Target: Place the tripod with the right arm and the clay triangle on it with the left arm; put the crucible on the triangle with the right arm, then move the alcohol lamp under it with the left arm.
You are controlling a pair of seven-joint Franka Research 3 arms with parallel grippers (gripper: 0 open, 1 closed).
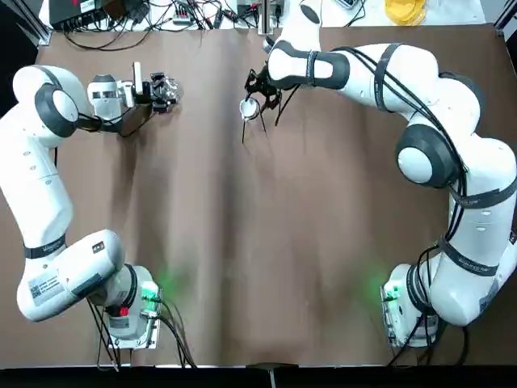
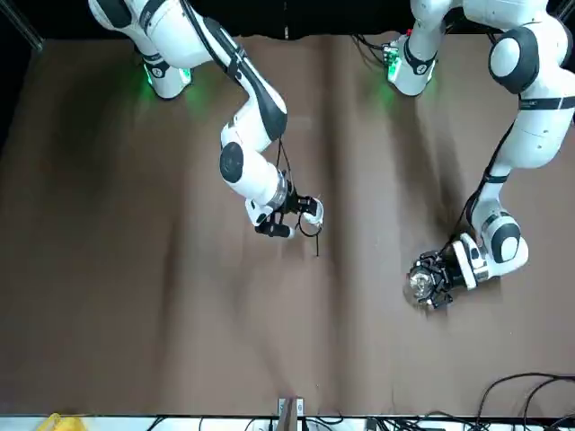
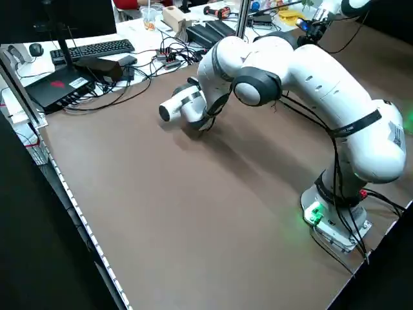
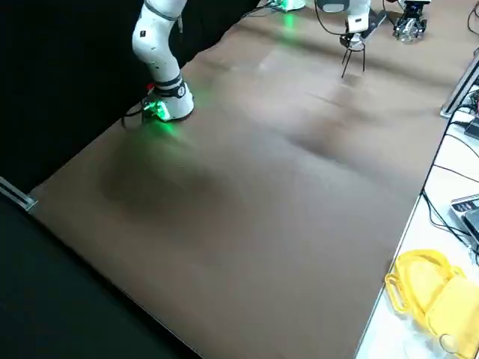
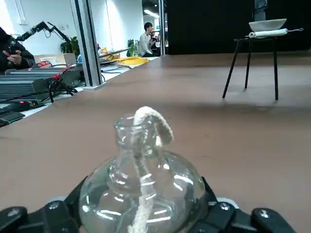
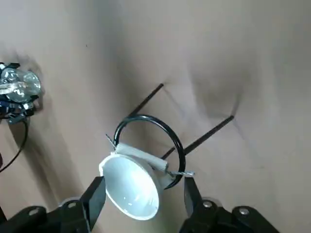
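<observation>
Right wrist view showing the crucible (image 6: 130, 188) sitting over the tripod (image 6: 177, 141)

The right gripper (image 6: 144, 185) is hovering at the tripod, its fingers standing spread on either side of the crucible. The white cup is resting on the clay triangle (image 6: 141, 154), which is lying across the tripod's ring. In the left wrist view, the left gripper (image 5: 145, 193) is pinching the alcohol lamp (image 5: 143, 182) between its fingers, with a white wick (image 5: 154, 121) curling out of the glass neck. Well apart from the lamp, the tripod is standing upright on the table (image 5: 194, 111).
</observation>
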